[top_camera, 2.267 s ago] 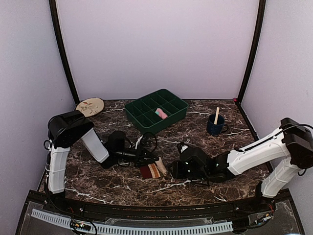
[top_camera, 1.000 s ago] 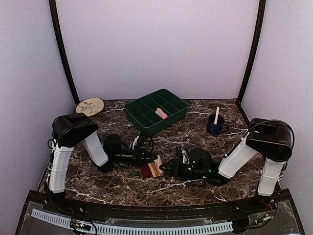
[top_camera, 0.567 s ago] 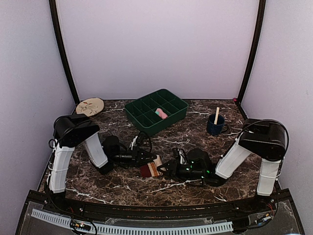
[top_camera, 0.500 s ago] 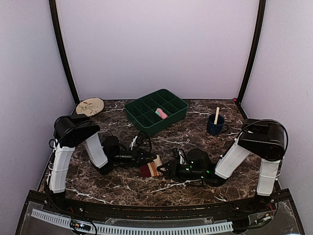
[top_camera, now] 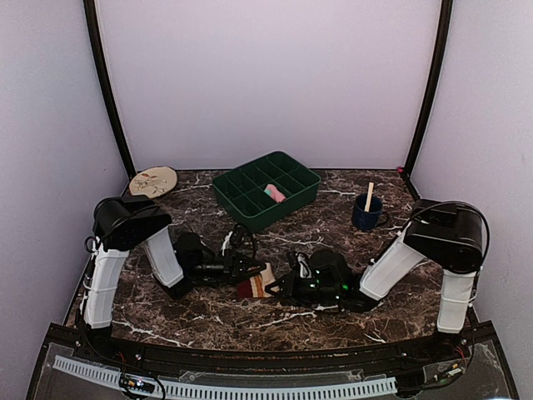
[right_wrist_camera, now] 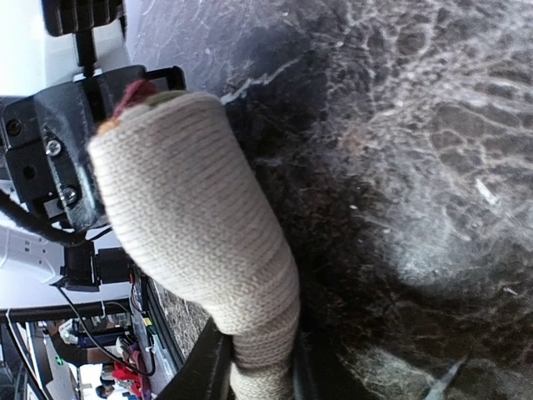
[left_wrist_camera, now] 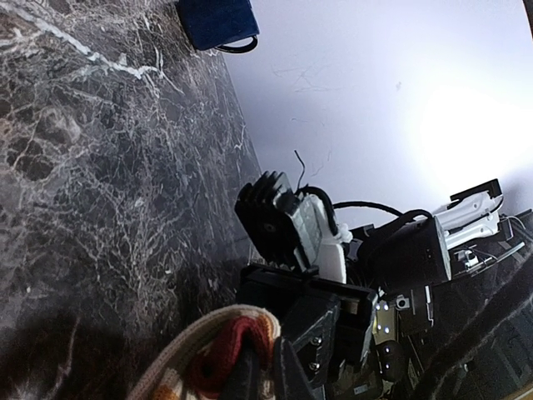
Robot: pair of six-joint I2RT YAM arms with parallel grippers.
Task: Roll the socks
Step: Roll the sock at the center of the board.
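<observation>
Just in front of the green tray (top_camera: pixel 241 212), on its side nearest the arm bases, the striped sock (top_camera: pixel 256 285) lies on the dark marbled surface (top_camera: pixel 208 321), bunched short and thick between the two sets of jaws. The pink sock (top_camera: pixel 274 193) sits inside one of the tray's middle compartments as a small compact bundle. It is too small to tell how tightly it is wound, but it looks finished and put away. That would leave the striped sock as the one in hand.

Its roll appears well advanced. In the right wrist view the striped sock (right_wrist_camera: pixel 200 225) is a plump cylinder of ribbed beige knit, rounded at one end, with a scrap of maroon and orange peeping from the far end. In the left wrist view the sock's open end shows a beige cuff curling around maroon and orange layers folded inside. What seems left is to close the cuff over the bundle so that it holds, and perhaps to set it in the tray beside the pink one.

The right jaws are clenched on the beige cylinder, one finger on each side of it. The left jaws meet the sock at its open end, on the side away from the right jaws. I cannot tell whether they pinch the cuff or only rest against it.
</observation>
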